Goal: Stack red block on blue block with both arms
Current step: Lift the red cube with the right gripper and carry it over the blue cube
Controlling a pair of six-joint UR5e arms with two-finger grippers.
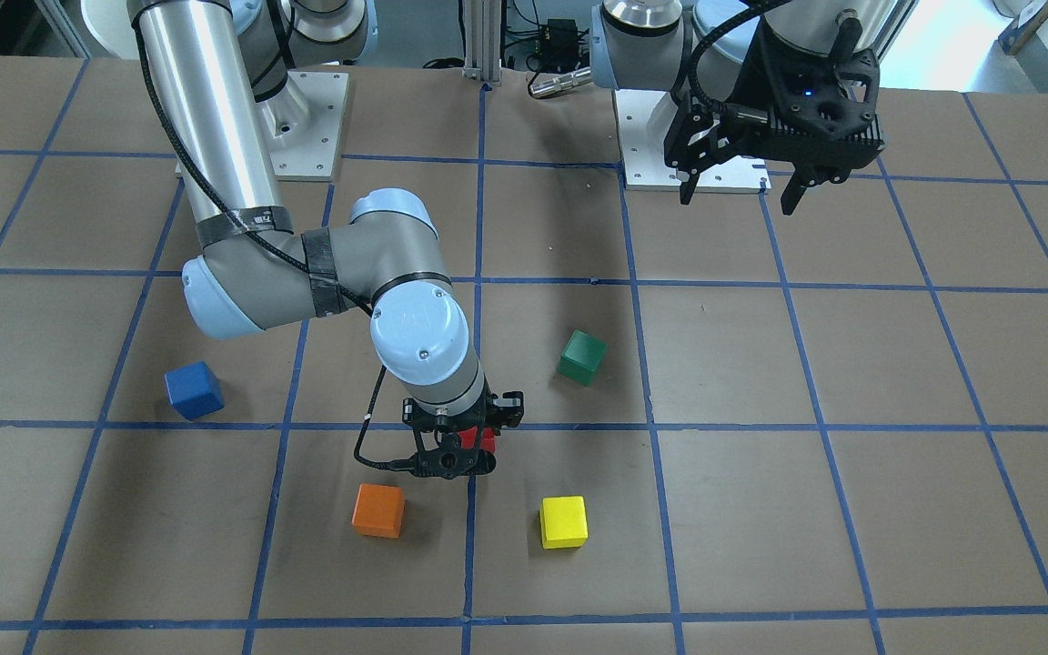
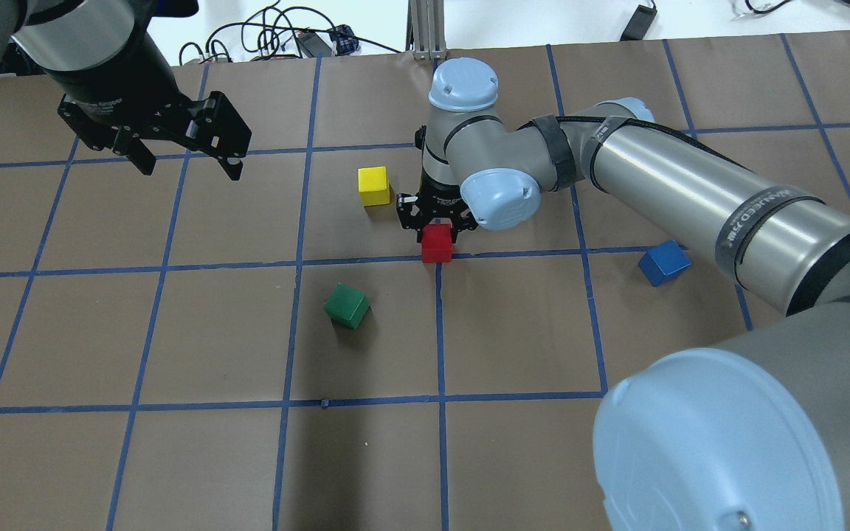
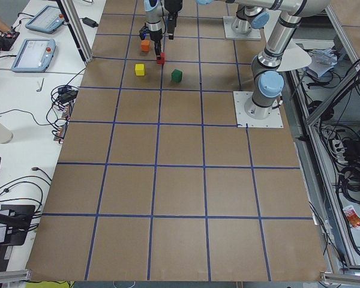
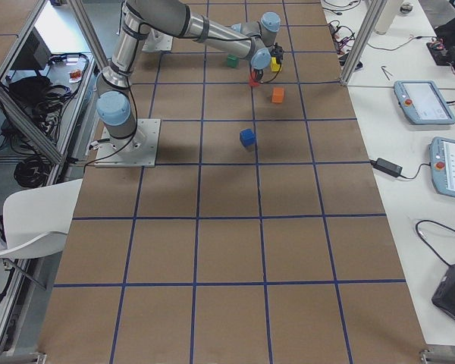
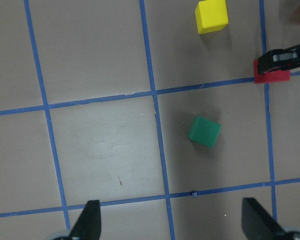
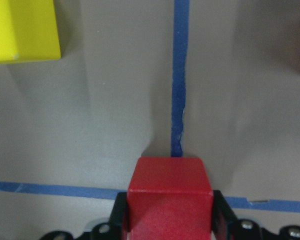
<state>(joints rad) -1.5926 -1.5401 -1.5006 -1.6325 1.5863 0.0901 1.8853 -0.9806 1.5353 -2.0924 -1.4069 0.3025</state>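
Observation:
The red block [image 6: 170, 192] sits between the fingers of my right gripper [image 2: 437, 230], which is shut on it low over the table near a crossing of blue tape lines. It also shows in the overhead view [image 2: 436, 245] and, partly hidden by the gripper, in the front view [image 1: 487, 440]. The blue block [image 2: 664, 263] lies on the table apart from it, on the right arm's side, also in the front view [image 1: 194, 390]. My left gripper [image 2: 183, 162] is open and empty, high over the table's left part, far from both blocks.
A green block [image 2: 347, 306] lies near the middle, a yellow block [image 2: 374, 185] just left of the right gripper, and an orange block [image 1: 378, 509] beside the right gripper. The right forearm [image 2: 690, 192] spans above the blue block's area.

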